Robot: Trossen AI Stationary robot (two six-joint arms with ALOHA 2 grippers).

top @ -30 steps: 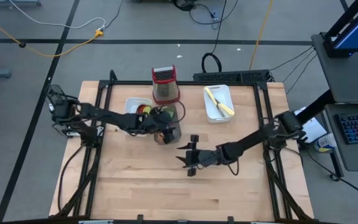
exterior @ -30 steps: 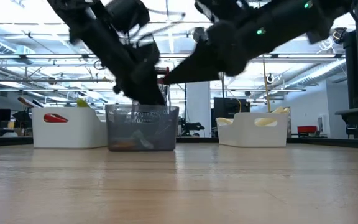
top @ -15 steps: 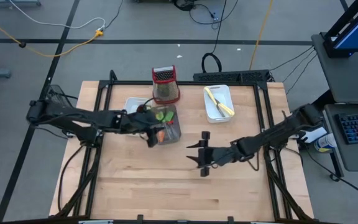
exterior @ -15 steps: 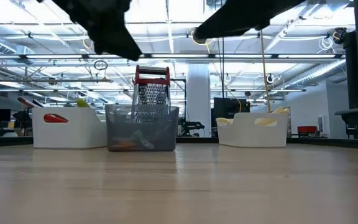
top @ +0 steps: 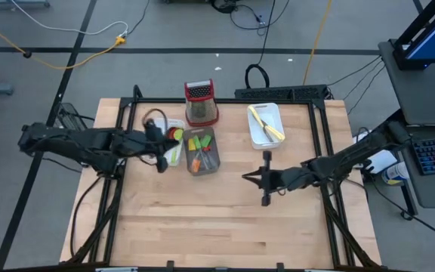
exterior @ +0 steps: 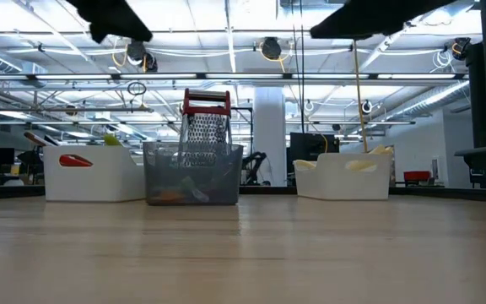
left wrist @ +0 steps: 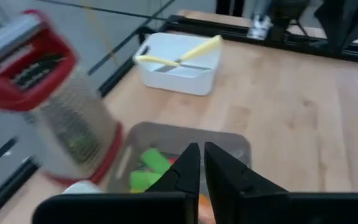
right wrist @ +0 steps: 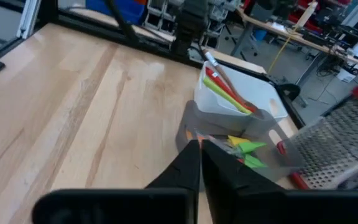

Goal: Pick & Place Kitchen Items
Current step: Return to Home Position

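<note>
**A:** Where were the two arms?

**B:** Both hung above the pale wooden table, touching nothing. The left gripper was over the white rectangular tray on the left, just beside the left side of the grey see-through rectangular bin. The right gripper was over bare wood to the right of that bin. It was near the white rectangular tray on the right but not above it.

**A:** And the fingers?

**B:** On the left gripper the two dark fingers were drawn almost together, with only a thin slit between them and nothing held. On the right gripper they were pressed together, also empty.

**A:** Where were the kitchen items?

**B:** All but the grater were in containers. None of the others lay loose on the wood that I could see. Two green spatulas and an orange spatula lay in the grey bin at the middle of the table. Red and green utensils lay slanted in the left tray, and a red one showed through its handle hole in the low view. Yellow utensils lay across the right tray.

**A:** And the grater?

**B:** The red-topped metal box grater stood upright just behind the grey bin, between the two trays. I could not tell whether it touched the bin.
</note>
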